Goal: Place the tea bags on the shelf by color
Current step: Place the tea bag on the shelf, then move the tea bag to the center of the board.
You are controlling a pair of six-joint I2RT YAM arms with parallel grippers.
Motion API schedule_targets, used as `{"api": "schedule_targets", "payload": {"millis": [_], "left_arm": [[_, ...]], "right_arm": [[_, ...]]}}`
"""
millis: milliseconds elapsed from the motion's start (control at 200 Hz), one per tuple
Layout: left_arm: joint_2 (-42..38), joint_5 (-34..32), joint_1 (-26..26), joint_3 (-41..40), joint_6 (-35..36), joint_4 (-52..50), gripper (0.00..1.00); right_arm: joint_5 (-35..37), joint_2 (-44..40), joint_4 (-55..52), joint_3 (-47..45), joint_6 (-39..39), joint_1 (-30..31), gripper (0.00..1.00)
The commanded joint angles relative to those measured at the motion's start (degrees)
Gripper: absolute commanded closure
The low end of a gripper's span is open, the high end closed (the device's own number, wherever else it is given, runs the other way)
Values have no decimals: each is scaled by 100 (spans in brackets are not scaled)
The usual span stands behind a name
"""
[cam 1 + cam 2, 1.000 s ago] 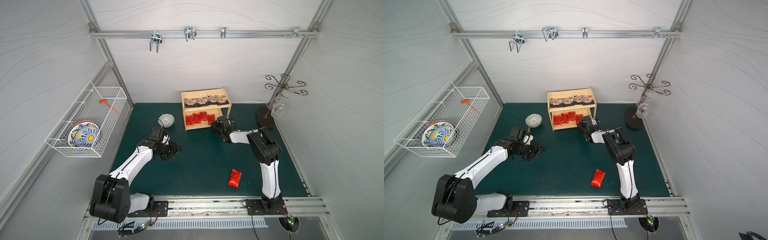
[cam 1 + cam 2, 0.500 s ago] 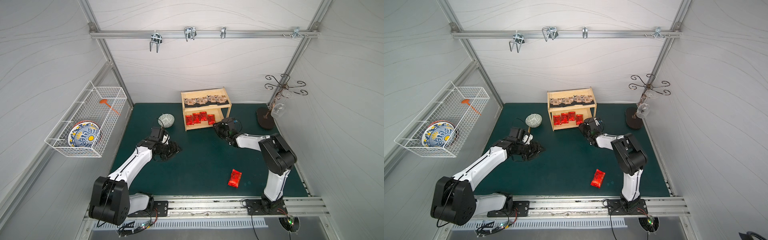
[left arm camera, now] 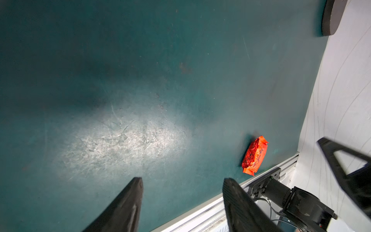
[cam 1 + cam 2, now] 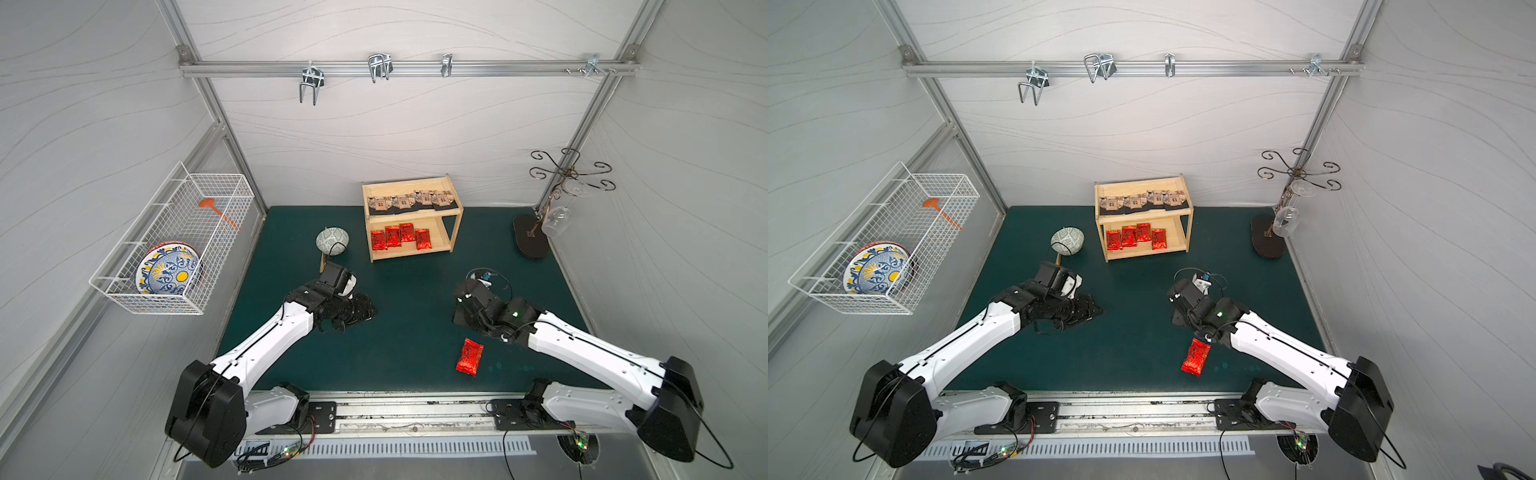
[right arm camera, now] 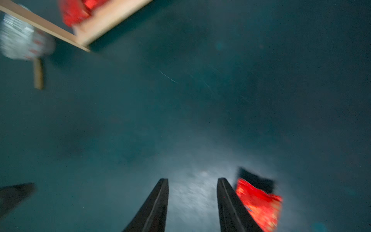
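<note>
The shelf (image 4: 455, 226) stands at the back of the green mat, with several beige tea bags (image 4: 409, 201) on its upper tier and several red ones (image 4: 401, 237) on the lower tier. One red tea bag (image 4: 469, 356) (image 4: 1196, 356) lies alone near the front edge. My right gripper (image 4: 459, 318) (image 5: 192, 178) hovers just behind it, open and empty; in the right wrist view the red bag (image 5: 259, 202) sits just outside one finger. My left gripper (image 4: 365, 311) (image 3: 181, 180) stands open and empty over the mat's left middle, far from the red bag (image 3: 255, 155).
A patterned bowl (image 4: 332, 241) with a wooden handle sits left of the shelf. A white wire basket (image 4: 174, 249) with a painted plate hangs on the left wall. A dark-based metal glass rack (image 4: 532, 239) stands at the back right. The aluminium rail (image 4: 395, 415) bounds the front.
My right arm has pulled back from the shelf's lower tier toward the front, ending beside the loose red tea bag, and its jaws have widened. The left arm has hardly moved.
</note>
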Motion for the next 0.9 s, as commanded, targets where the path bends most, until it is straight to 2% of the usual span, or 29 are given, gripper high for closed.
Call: {"api": "schedule_targets", "payload": {"millis": [0,130,190,310,565,765,895], "left_arm": [[151,-175,-114,254,25,-9,29],[292,-144,-156,312,28,-44,24],[300,-172,-159,318,25,-71,22],[275,-236,-159,313,43,-104,18],[345,-177,-158,257,70,-88,11],[335,-199,-159,269,79,-105,8],[334,-252,-150,212,57,-47,7]], "right_arm": [[-20,-273,-1771,-100,159,238,44],[-365,-446,-1668,-325,238,286,26],[-592,-449,-1450,-481,280,286,21],[-976,-353,-875,-837,400,284,20],[-1162,25,-60,-1034,447,251,19],[-1188,317,56,-1112,472,120,19],[-1163,210,55,-1379,571,51,19]]}}
